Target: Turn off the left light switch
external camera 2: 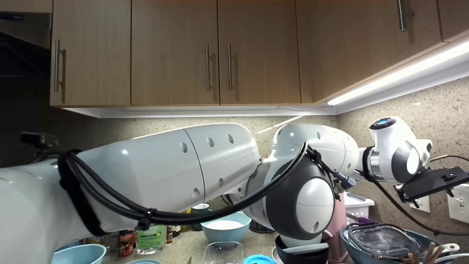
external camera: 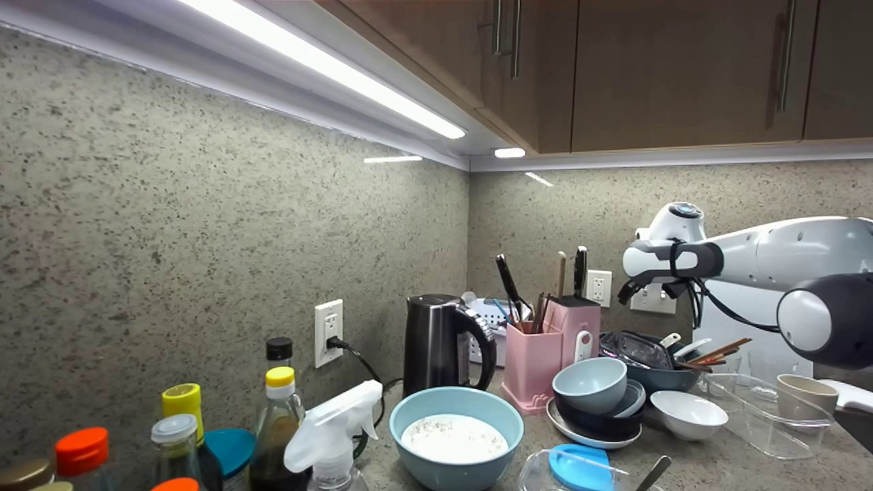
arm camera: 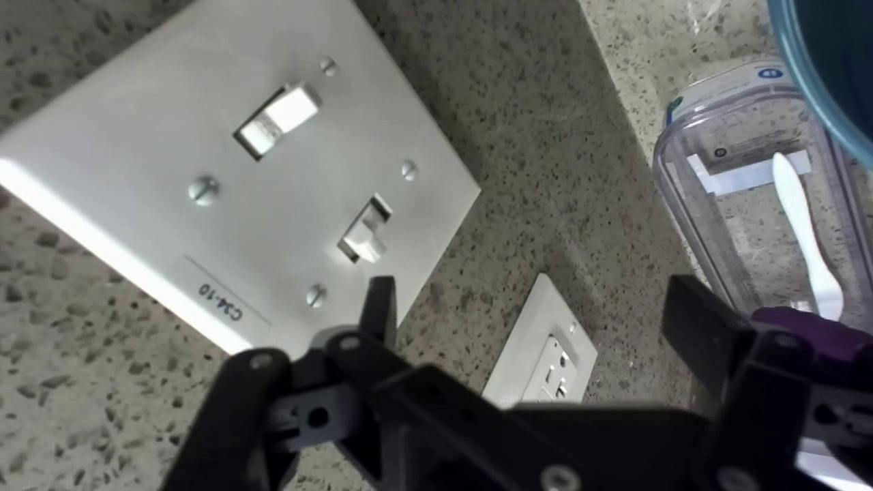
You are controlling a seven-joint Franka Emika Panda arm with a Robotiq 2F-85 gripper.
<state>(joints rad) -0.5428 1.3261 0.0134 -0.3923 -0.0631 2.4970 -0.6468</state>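
Observation:
A white switch plate (arm camera: pixel 273 191) with two toggles fills the upper left of the wrist view. The toggle nearer the outlet is the left light switch (arm camera: pixel 367 240); its lever leans to the lower-left end of its slot. The right switch (arm camera: pixel 283 116) has its lever at the opposite, upper-right end. My gripper (arm camera: pixel 532 293) is open, nothing between its fingers. Its left finger (arm camera: pixel 378 307) overlaps the plate's edge just below the left switch, visibly apart from the lever; depth is unclear. In an exterior view the gripper (external camera: pixel 649 292) is in front of the plate (external camera: pixel 655 300).
An outlet plate (arm camera: pixel 528 348) shows between the fingers. The under-cabinet light strip (external camera: pixel 341 68) is lit. Below the gripper sit a dish-filled teal bowl (external camera: pixel 658 378), a pink knife block (external camera: pixel 580 327) and clear containers (arm camera: pixel 771 191). Cabinets (external camera: pixel 682 75) hang above.

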